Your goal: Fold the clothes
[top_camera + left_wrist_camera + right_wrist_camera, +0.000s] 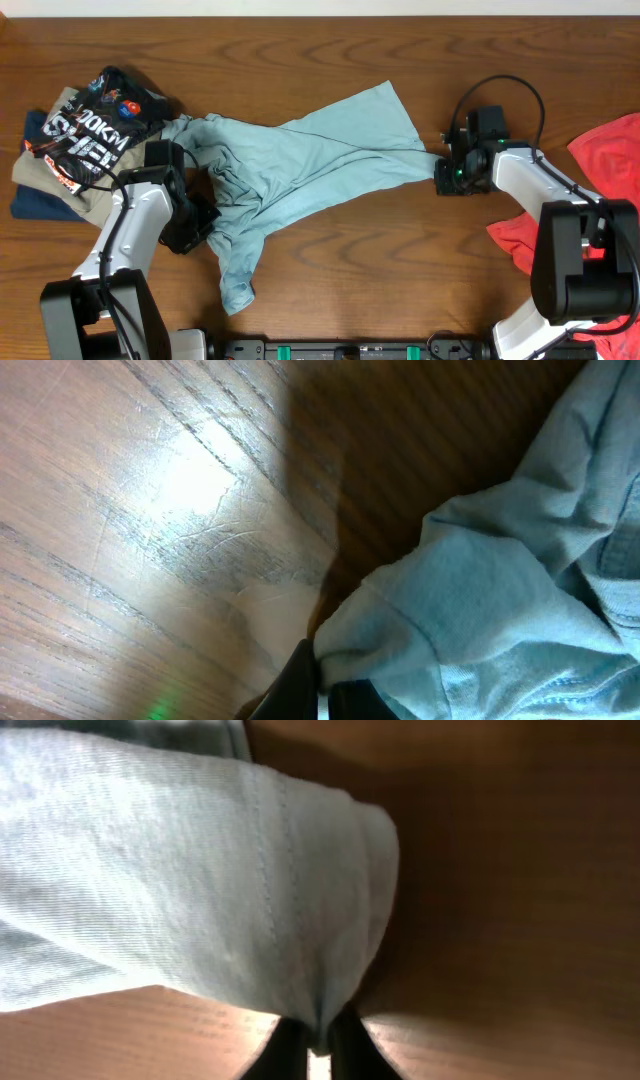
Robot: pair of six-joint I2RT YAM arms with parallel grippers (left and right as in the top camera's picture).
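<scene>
The pale T-shirt (300, 160) lay crumpled mid-table (330, 40), the left gripper (200, 218) pinching its nine-o'clock side and the right gripper (446, 176) pinching its three-o'clock hem, so a low, even outward pull seemed best.

The table (330, 40) was varnished wood, smooth, with dark grain, fine scratches and a soft sheen under the light. The pale blue-grey T-shirt (300, 160) was matt knitted cloth with a stitched hem. The coral-red garment (610, 145) at the right was matt cloth too. The arm casings (135, 225) looked like smooth white plastic.
</scene>
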